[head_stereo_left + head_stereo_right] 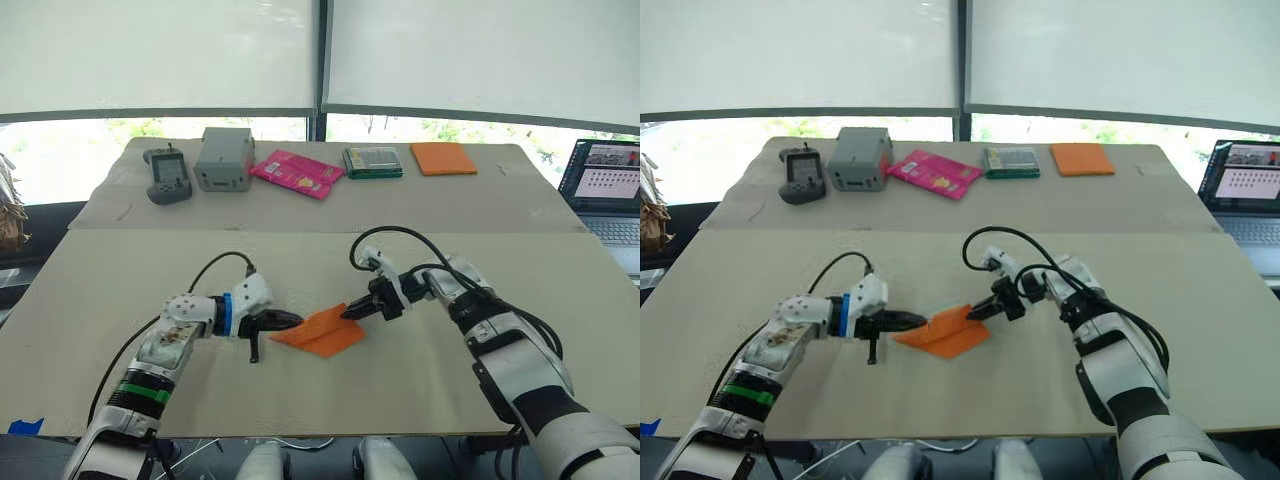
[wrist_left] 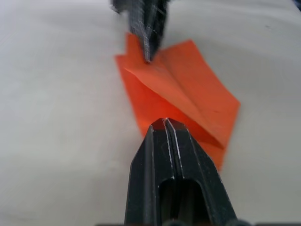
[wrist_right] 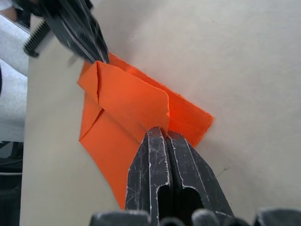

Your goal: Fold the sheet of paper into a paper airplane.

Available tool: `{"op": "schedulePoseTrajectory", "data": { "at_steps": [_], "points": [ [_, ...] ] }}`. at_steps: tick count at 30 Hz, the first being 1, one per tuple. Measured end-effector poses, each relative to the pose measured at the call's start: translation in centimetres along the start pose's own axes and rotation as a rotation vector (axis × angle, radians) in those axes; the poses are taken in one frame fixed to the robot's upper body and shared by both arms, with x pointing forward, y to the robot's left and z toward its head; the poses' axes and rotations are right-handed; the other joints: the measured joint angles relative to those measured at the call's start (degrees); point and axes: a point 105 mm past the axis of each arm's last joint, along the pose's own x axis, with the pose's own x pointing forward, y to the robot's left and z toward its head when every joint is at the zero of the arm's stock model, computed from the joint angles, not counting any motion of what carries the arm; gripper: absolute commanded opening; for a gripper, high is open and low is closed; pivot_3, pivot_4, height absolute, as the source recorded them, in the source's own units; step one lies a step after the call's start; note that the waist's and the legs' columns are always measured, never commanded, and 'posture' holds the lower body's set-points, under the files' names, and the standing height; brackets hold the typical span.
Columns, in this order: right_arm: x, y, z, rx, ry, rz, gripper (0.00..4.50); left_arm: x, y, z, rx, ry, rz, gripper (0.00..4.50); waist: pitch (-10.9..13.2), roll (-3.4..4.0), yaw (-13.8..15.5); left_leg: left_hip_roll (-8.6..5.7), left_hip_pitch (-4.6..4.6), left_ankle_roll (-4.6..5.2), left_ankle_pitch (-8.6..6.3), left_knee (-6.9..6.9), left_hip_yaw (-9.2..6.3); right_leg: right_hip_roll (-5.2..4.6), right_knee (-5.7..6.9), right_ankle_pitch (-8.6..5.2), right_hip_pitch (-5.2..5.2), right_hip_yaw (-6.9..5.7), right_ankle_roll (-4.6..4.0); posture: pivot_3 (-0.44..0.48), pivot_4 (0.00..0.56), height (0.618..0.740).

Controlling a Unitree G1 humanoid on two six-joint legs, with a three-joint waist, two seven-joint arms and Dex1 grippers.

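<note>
A: From the head views, where does the sheet of paper (image 1: 320, 333) lie?

B: On the table (image 1: 120, 290) toward its near edge, long axis running between the left gripper (image 1: 290, 320) and right gripper (image 1: 349, 312), both equally near.

A: And the wrist views?

B: Each gripper's fingers are pressed together, the right's pinching one end of the paper, the left's empty over the opposite end.

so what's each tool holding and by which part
Only the right tool is holding the paper: the left tool is shut on nothing over its pointed end, the right tool pinches a raised fold at the opposite end.
</note>
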Motion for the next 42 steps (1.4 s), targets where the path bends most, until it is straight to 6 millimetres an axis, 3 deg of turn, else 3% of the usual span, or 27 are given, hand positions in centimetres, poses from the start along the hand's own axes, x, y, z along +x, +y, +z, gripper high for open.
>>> {"op": "schedulePoseTrajectory", "data": {
  "at_steps": [7, 12, 18, 25, 30, 36, 39, 42],
  "points": [
    [0.3, 0.0, -0.1, -0.005, -0.001, 0.001, 0.02, 0.1, -1.4, 3.8, 0.018, -0.140, -0.017, 0.00, -0.04, 0.08, -0.35, 0.02, 0.39, -0.04, -0.02, -0.20, -0.04, -0.01, -0.22, -0.01, 0.44, -0.01, 0.00, 0.000, 0.150, 0.740],
    [0.3, 0.0, -0.1, -0.005, -0.001, -0.001, 0.02, 1.6, -2.0, 2.2, -0.004, -0.080, -0.031, 0.00, -0.18, 0.25, -0.45, 0.00, 0.39, -0.04, -0.02, -0.22, -0.04, 0.00, -0.27, -0.01, 0.47, -0.02, 0.00, 0.000, 0.150, 0.740],
    [0.1, -0.1, -0.2, 0.004, -0.017, -0.013, 0.02, 2.3, -1.5, -1.7, -0.041, 0.038, 0.020, 0.00, -0.20, 0.29, -0.21, -0.03, 0.37, -0.03, -0.02, -0.21, -0.05, -0.04, -0.32, -0.01, 0.48, -0.03, 0.01, 0.000, 0.150, 0.740],
    [-0.4, -0.1, -0.4, -0.011, -0.053, -0.033, 0.02, 3.1, -1.6, -2.0, -0.019, 0.056, 0.004, 0.00, -0.19, 0.32, 0.41, -0.05, 0.33, -0.03, -0.02, -0.21, -0.04, -0.12, -0.38, -0.02, 0.48, -0.05, 0.02, 0.000, 0.150, 0.740],
    [-1.3, 0.4, -0.5, -0.014, -0.111, -0.025, 1.66, 3.3, -1.7, -1.9, -0.004, 0.050, -0.012, 0.00, -0.06, 0.54, 0.78, -0.10, 0.14, -0.02, -0.03, -0.24, -0.05, -0.21, -0.57, -0.02, 0.40, -0.13, 0.04, 0.000, 0.150, 0.740],
    [-6.1, -1.7, 0.9, -0.220, -0.305, -0.309, 3.70, 3.2, -1.7, -1.5, 0.015, 0.035, -0.029, 0.00, -0.02, 0.67, 0.82, -0.17, -0.82, 0.00, -0.03, -0.25, -0.01, -0.28, -0.63, 0.07, -0.59, -0.13, 0.14, 0.000, 0.150, 0.740],
    [-6.4, 0.2, 2.6, -0.368, -0.420, -0.336, 3.70, 3.2, -1.7, -1.2, 0.024, 0.031, -0.037, 0.00, -0.04, 0.70, 0.60, -0.09, -1.28, 0.00, -0.03, -0.36, -0.01, -0.22, -0.61, 0.07, -1.07, -0.12, 0.14, 0.000, 0.150, 0.740],
    [-4.5, 2.8, 2.2, -0.432, -0.480, -0.322, 2.79, 3.4, -1.6, -1.0, 0.030, 0.026, -0.046, 0.00, -0.05, 0.71, 0.79, -0.13, -1.72, 0.00, -0.03, -0.20, -0.01, -0.26, -0.23, 0.07, -1.55, -0.10, 0.13, 0.000, 0.150, 0.740]
  ]
}}
